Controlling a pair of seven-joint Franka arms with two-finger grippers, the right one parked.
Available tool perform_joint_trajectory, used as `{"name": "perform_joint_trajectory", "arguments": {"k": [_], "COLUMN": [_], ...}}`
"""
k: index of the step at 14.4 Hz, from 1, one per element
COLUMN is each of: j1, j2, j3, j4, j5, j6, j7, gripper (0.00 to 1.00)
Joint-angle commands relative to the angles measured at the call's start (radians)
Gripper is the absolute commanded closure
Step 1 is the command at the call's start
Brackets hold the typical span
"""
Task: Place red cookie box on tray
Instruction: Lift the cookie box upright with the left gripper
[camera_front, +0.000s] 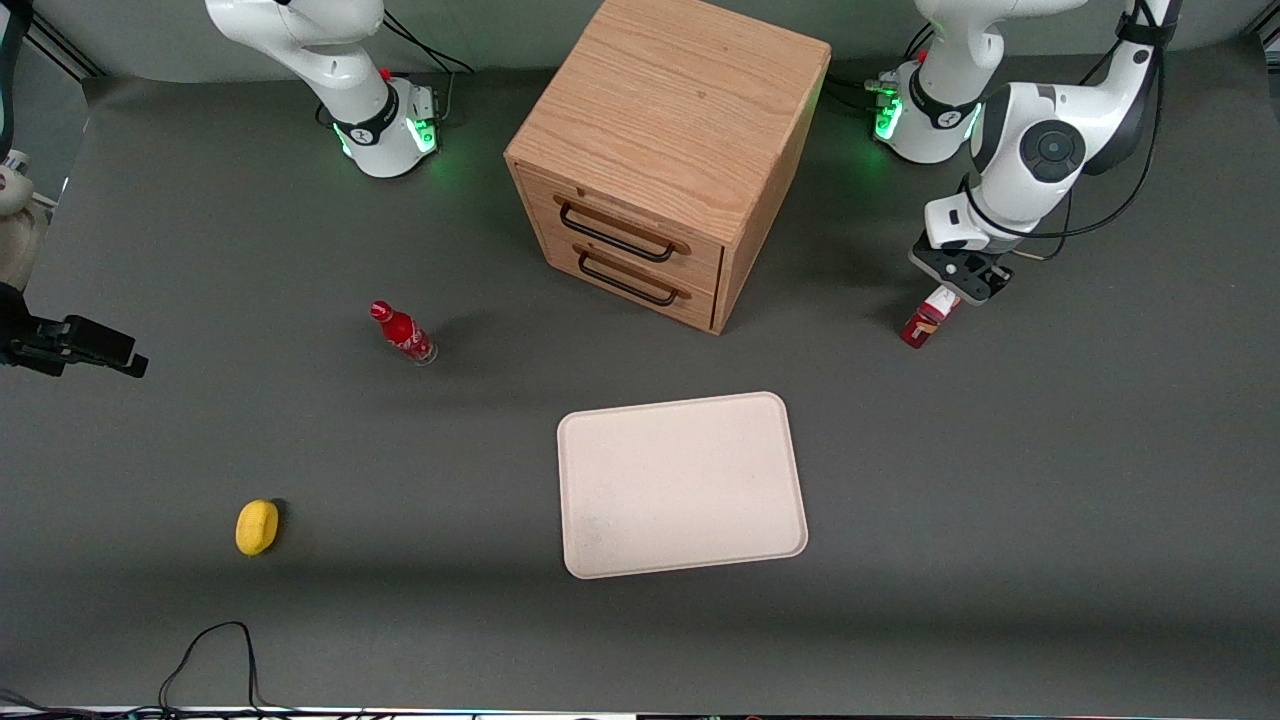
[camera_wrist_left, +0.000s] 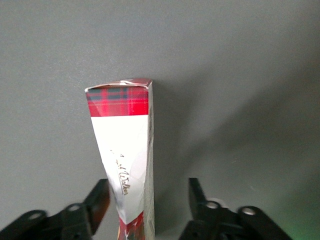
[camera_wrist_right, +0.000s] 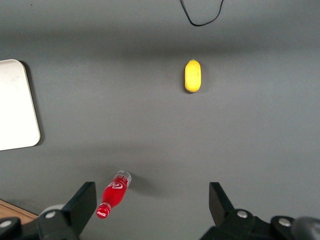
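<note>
The red cookie box (camera_front: 922, 321) stands upright on the grey table toward the working arm's end, beside the wooden cabinet. In the left wrist view it shows a tartan end and a white patch (camera_wrist_left: 122, 150). My left gripper (camera_front: 962, 283) is low over the box, its fingers open and straddling it (camera_wrist_left: 147, 200). One finger (camera_wrist_left: 98, 200) is close to the box and the other (camera_wrist_left: 197, 196) stands apart from it. The cream tray (camera_front: 680, 485) lies empty, nearer to the front camera than the cabinet, and its corner shows in the right wrist view (camera_wrist_right: 15, 105).
A wooden two-drawer cabinet (camera_front: 670, 150) stands mid-table. A small red bottle (camera_front: 403, 333) and a yellow object (camera_front: 257, 526) lie toward the parked arm's end; both show in the right wrist view, bottle (camera_wrist_right: 114, 194) and yellow object (camera_wrist_right: 192, 75). A black cable (camera_front: 215, 650) lies near the front edge.
</note>
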Motion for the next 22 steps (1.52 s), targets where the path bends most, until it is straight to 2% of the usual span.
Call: {"name": "perform_joint_trajectory", "arguments": {"k": [1, 5, 13, 16, 18, 22], "j1": [0.004, 0.001, -0.009, -0.044, -0.073, -0.176], "j2": [-0.014, -0.022, -0.017, -0.001, 0.056, 0.286], "j3": [0.002, 0.0, -0.001, -0.012, -0.027, -0.029], "j4": [-0.013, 0.051, 0.479, 0.638, 0.802, 1.218], "j5": [0.006, 0.007, -0.005, -0.01, -0.01, -0.016], "j6": [-0.036, -0.13, -0.613, -0.705, -0.806, -1.026], "j7": [-0.012, -0.025, -0.058, -0.211, -0.328, -0.599], "gripper": [1.0, 1.0, 1.0, 1.0, 1.0, 1.0]}}
